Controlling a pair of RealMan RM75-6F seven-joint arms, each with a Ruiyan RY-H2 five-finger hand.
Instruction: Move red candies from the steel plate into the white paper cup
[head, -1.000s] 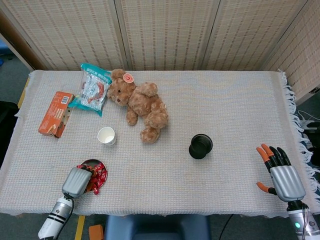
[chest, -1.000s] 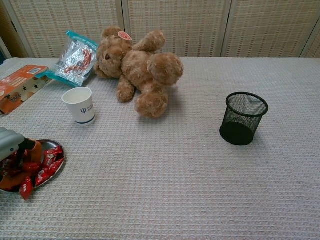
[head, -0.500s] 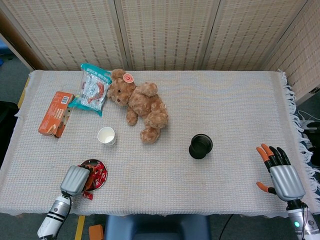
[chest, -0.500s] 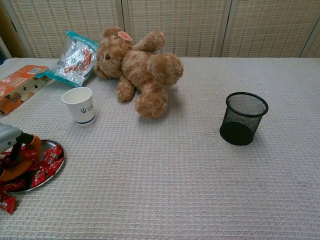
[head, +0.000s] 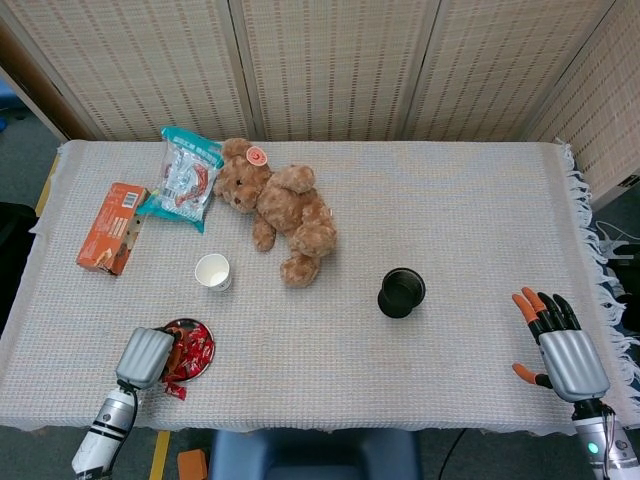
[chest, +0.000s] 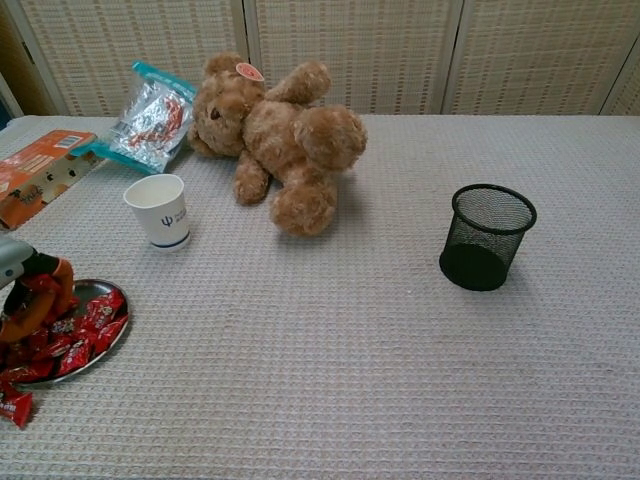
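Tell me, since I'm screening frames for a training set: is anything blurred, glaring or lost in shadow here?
Head view: even, soft light, sharp throughout, only faint shadows beside the teddy bear and mesh pen holder. Chest view: also sharp, with mild glare on the snack bag and a slight sheen on the steel plate; the left hand is cut off by the frame edge.

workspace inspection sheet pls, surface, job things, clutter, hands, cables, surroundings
surface: beige woven tablecloth with a fringed right edge
job's things: round steel plate of red wrapped candies, one stray candy off it; white paper cup upright
clutter: brown teddy bear, black mesh cup, orange box, teal snack bag
grippers: left robot hand holds a candy above the plate; right robot hand open
cables: white cords off the table's right edge, dark cable on the floor near the chair
surroundings: woven screen panels
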